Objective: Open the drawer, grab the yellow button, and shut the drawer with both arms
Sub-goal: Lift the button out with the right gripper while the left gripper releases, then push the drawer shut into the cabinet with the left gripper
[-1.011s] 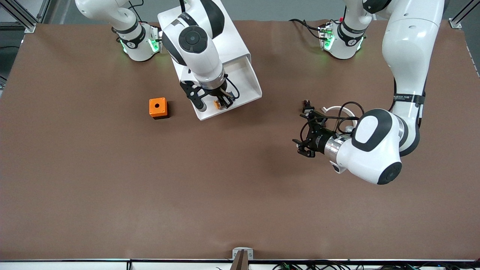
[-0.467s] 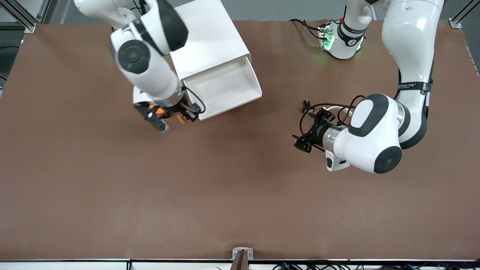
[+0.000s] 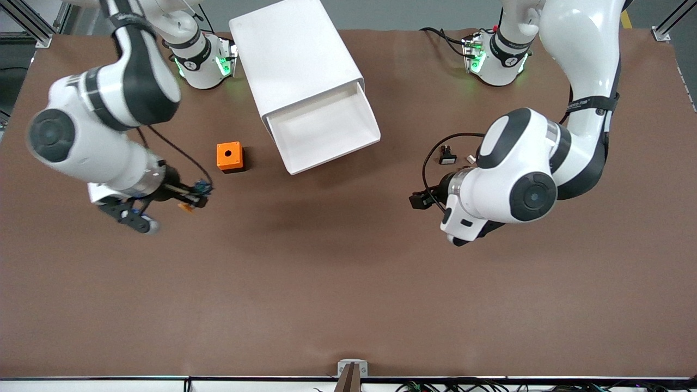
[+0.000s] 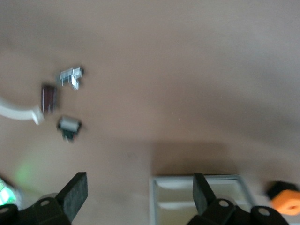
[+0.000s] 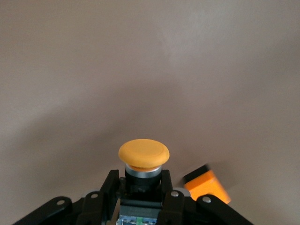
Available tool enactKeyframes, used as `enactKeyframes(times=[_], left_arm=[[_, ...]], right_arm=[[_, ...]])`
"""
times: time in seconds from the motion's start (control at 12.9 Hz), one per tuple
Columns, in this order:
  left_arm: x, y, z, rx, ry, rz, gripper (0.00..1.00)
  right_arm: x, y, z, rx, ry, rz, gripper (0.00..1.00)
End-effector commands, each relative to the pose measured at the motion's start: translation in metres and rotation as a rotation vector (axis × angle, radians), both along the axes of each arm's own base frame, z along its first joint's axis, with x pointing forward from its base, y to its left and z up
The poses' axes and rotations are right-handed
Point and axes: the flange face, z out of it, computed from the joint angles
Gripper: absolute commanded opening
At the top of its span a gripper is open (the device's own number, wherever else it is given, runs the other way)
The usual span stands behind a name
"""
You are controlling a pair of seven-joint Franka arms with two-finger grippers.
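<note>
A: Where is the button (image 5: 143,161)?

B: Clamped between the fingers (image 5: 110,185) of the right gripper (image 3: 191,199). Its round orange cap sticks out past the fingertips and its black body sits between them. The gripper hangs over bare brown desk (image 3: 326,283) toward the right arm's end.

A: And the orange cube (image 3: 229,157)?

B: On the desk, close to those fingers and off to one side of them, between them and the white cabinet (image 3: 297,65). In the right wrist view most of it shows beside the fingers.

A: The drawer (image 3: 326,130)?

B: Pulled out of the cabinet, tray open to above, nothing visible inside it.

A: What about the left gripper (image 4: 136,197)?

B: Over the desk toward the left arm's end, fingers (image 4: 75,194) spread wide with nothing between them. The left wrist view shows the drawer's corner by one fingertip, and ahead of the fingers a small black-and-white button (image 4: 69,125) plus a few small loose parts (image 4: 71,77) lying on the desk.
</note>
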Motion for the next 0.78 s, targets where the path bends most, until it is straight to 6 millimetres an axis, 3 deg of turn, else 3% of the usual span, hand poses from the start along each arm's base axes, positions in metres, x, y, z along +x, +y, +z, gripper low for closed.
enactKeyframes(times=[0.0,0.08,0.23,0.54,0.7], left_arm=[[-0.01,-0.023,0.008,-0.001,-0.101,-0.11,0.99],[-0.027,-0.049,-0.004,0.026,-0.108,-0.16,0.99],[-0.046,-0.079,-0.016,0.124,-0.155,-0.184,0.99],[-0.089,-0.143,-0.042,0.144,-0.174,-0.015,1.0],[-0.11,-0.163,-0.054,0.17,-0.147,0.039,1.0]], right_arm=[[0.015,-0.066,-0.025,0.007,0.003,0.198,0.02],[0.022,-0.088,-0.043,0.002,-0.001,0.248,0.02],[0.033,-0.115,-0.085,-0.018,0.011,0.327,0.02],[0.046,-0.144,-0.163,-0.007,0.023,0.396,0.02],[0.048,-0.154,-0.196,-0.005,0.031,0.395,0.02]])
